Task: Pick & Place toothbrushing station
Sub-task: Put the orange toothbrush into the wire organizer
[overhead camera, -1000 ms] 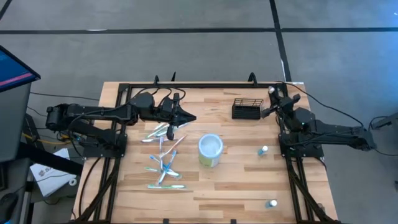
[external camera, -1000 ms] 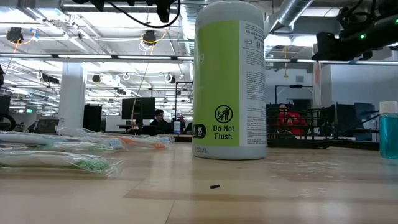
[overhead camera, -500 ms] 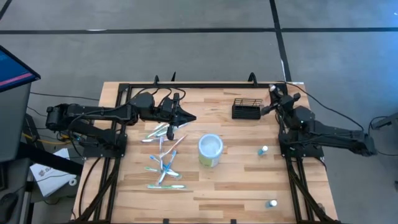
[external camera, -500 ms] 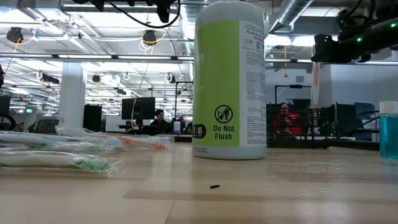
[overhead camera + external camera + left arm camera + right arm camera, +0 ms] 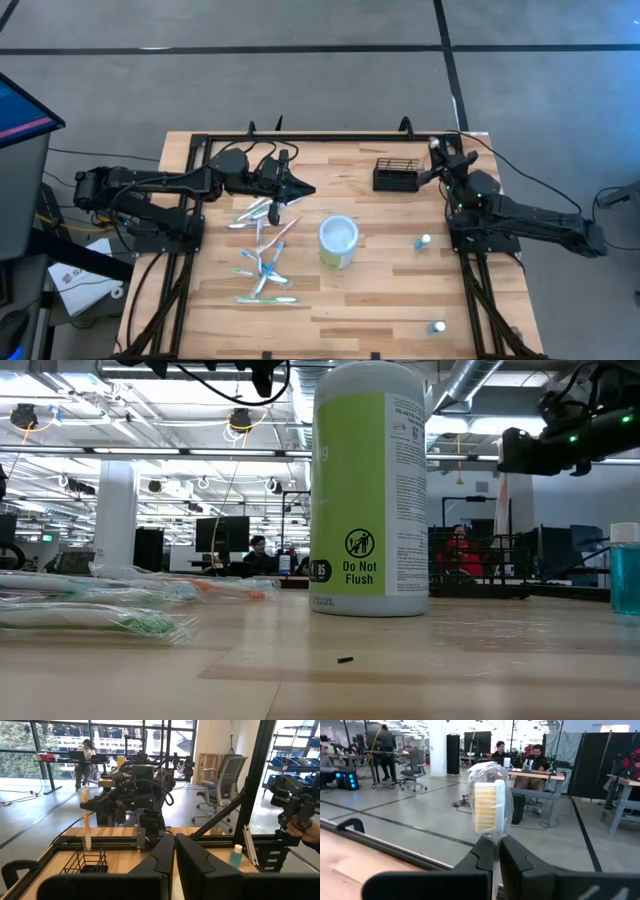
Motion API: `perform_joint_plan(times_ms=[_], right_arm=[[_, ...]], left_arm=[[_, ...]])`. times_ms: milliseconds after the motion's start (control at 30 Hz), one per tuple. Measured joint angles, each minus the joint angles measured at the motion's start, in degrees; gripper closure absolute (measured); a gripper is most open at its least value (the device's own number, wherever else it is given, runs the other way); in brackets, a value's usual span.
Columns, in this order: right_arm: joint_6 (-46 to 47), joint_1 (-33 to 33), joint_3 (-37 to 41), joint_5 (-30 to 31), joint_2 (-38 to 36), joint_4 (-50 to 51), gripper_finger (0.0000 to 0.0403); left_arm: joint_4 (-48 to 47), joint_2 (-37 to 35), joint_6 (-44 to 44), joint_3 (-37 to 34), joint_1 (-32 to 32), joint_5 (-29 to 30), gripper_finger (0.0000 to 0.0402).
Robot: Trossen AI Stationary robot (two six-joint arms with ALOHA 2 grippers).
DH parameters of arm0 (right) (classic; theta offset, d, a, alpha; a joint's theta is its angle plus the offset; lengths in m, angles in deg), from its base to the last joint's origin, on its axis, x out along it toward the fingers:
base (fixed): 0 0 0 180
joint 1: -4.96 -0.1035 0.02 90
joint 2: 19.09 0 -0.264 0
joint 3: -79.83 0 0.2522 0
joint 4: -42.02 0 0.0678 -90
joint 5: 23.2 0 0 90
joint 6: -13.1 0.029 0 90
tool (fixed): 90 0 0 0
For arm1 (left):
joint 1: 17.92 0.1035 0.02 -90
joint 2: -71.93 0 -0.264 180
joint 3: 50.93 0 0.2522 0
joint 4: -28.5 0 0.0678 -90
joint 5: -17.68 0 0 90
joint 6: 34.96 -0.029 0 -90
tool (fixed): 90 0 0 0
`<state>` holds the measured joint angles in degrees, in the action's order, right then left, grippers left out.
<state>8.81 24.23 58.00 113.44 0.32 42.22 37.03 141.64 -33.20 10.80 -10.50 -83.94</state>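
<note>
The toothbrushing station, a small black wire-mesh basket [image 5: 396,176], stands on the wooden table at the far right; it also shows in the left wrist view [image 5: 86,862]. My right gripper [image 5: 440,162] hovers at the basket's right end, shut on a plastic-wrapped orange toothbrush [image 5: 85,820] that stands upright. My left gripper [image 5: 308,190] is shut and holds nothing, level above the table's middle, left of the basket. A white-and-pale-green round wipes canister stands upright on the table, nearer than the basket. My right gripper pinches the wrapped toothbrush between its two fingers just below the bristle head [image 5: 495,839]. The fingers lie level, across the handle. The brush stands upright, head [image 5: 489,805] above the fingers. Its lower end [image 5: 88,846] hangs at the basket's top rim; whether inside, I cannot tell.
Several wrapped toothbrushes [image 5: 262,250] lie spread on the table's left half. Two small capped bottles [image 5: 425,241] [image 5: 437,327] stand near the right edge. A black frame [image 5: 330,137] runs round the table. People sit at desks in the room beyond.
My right gripper has sunk a little and shifted toward the basket, carrying the toothbrush upright with it. My left arm has kept still.
</note>
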Motion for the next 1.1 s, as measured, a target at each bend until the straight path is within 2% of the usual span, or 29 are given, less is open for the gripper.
perform_joint_plan(times_ms=[200,400,700,1100], right_arm=[[1.13,1.39,-0.02,-0.2,3.49,-0.4,0.04],[2.87,1.9,0.02,-0.38,3.88,-0.33,0.0399],[4.53,1.9,7.31,-0.53,3.42,-8.96,0.0399],[6.3,1.9,7.42,-0.53,3.51,-6.74,0.0399]], left_arm=[[-0.06,0.0,0.0,0.0,0.0,-0.01,0.039],[-0.28,0.0,0.0,0.0,0.0,-0.02,0.039],[-0.28,0.0,0.0,0.0,0.0,-0.01,0.039],[-0.31,0.0,0.0,0.0,0.0,-0.01,0.039]])
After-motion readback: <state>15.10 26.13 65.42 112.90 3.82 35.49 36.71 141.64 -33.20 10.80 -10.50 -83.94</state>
